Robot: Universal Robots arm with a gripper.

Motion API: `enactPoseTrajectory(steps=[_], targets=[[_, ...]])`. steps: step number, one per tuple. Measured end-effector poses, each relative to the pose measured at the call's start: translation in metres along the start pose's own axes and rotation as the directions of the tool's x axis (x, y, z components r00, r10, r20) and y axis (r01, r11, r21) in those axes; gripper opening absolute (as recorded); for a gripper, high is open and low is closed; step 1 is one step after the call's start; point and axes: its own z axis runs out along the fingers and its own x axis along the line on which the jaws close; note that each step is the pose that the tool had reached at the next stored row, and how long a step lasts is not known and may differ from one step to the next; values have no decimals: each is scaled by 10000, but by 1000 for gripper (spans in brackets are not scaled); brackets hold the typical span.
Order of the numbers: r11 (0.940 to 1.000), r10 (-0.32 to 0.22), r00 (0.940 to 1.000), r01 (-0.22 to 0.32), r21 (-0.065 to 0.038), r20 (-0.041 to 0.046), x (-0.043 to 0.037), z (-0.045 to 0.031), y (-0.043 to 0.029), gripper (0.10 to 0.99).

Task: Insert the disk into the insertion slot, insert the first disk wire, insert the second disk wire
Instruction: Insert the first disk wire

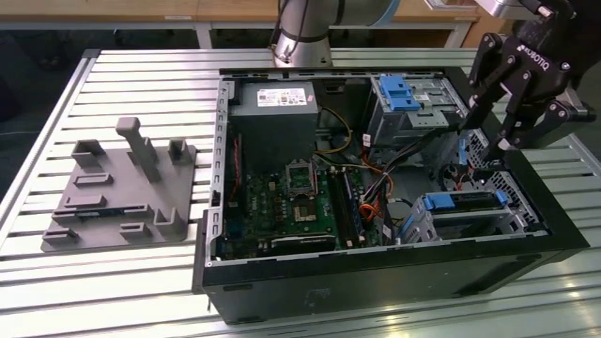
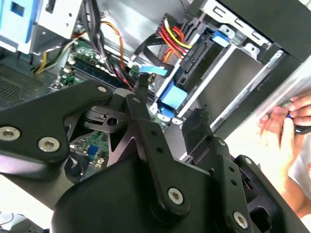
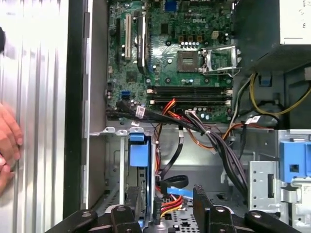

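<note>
- Computer case (image 1: 376, 274): one, black, side open, lying on a slatted metal table (image 1: 141, 282). It is the reference point for every entry below.
- Gripper (image 1: 483, 137): one, black, with two fingers (image 3: 201, 206). It hung over the case's drive corner, fingers spread wide and gripping nothing.
- Disk (image 1: 465, 202): one, in its blue carrier. It sat inside the insertion slot (image 1: 516, 193), the one perforated silver cage in the case corner just below the gripper.
- Taller bay (image 1: 434, 113): one, grey, bearing one blue latch (image 1: 399, 95). It stood inside the case beside the cage.
- Cables: one black bundle (image 3: 214, 141) ran across the case interior from the motherboard (image 1: 291, 204) toward the taller bay. One red, yellow and black wire set (image 2: 170, 31) and one flat blue cable (image 3: 172, 182) lay at the cage's mouth, close to the fingertips.
- Power supply (image 1: 272, 105): one, inside the case, at the end away from the cage.
- Grey fixture plate (image 1: 122, 190): one, on the table outside the case, to the exterior view's left.
- Person's hand (image 3: 7, 141): outside the case, near its outer wall.
</note>
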Motion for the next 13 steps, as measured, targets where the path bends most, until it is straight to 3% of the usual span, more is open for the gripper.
enactPoseTrajectory(steps=[8,13], targets=[[10000,16,9992,-19,-75,-411,-5,9,-239,557],[9999,22,9984,-28,-98,-568,-7,55,-325,557]])
